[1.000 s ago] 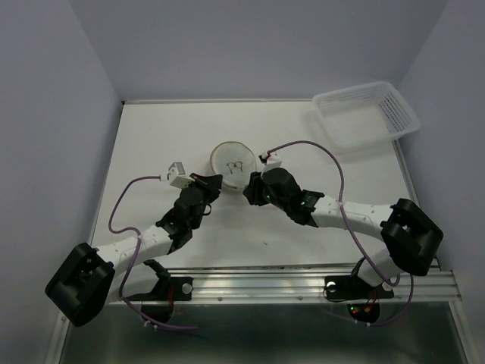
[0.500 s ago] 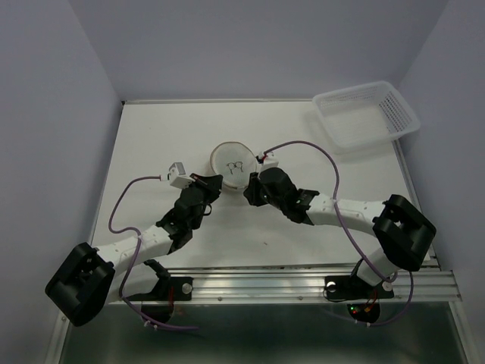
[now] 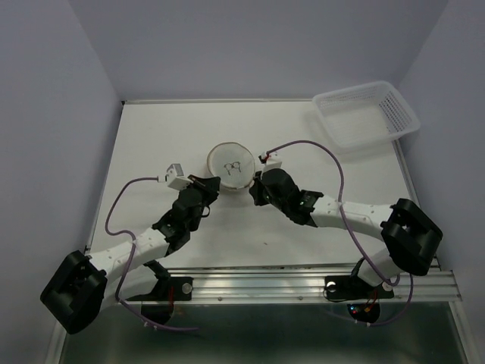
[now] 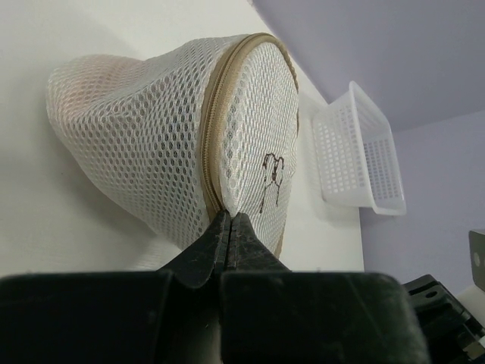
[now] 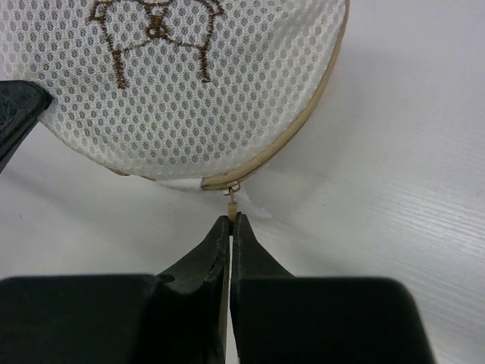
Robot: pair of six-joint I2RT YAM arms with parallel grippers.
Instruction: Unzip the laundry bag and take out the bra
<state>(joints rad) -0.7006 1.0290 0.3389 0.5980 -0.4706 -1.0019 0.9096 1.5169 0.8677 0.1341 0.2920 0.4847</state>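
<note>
The laundry bag (image 3: pixel 233 165) is a round white mesh pouch with a tan zipper rim and a small brown embroidered mark, lying mid-table. In the left wrist view (image 4: pixel 151 144) my left gripper (image 4: pixel 229 218) is shut on its near tan rim. In the right wrist view the bag (image 5: pixel 182 83) fills the top, and my right gripper (image 5: pixel 229 220) is shut on the tan zipper pull (image 5: pixel 230 202) hanging from the rim. In the top view the left gripper (image 3: pixel 213 183) is at the bag's near left and the right gripper (image 3: pixel 255 182) at its near right. The bra is hidden inside.
A white plastic basket (image 3: pixel 367 114) stands at the back right of the table; it also shows in the left wrist view (image 4: pixel 356 152). Purple cables loop over the table beside both arms. Purple walls close in the back and sides.
The bag has barely shifted. Both grippers stay at its near rim; the left arm's base link has swung lower left and the right arm has shifted slightly.
</note>
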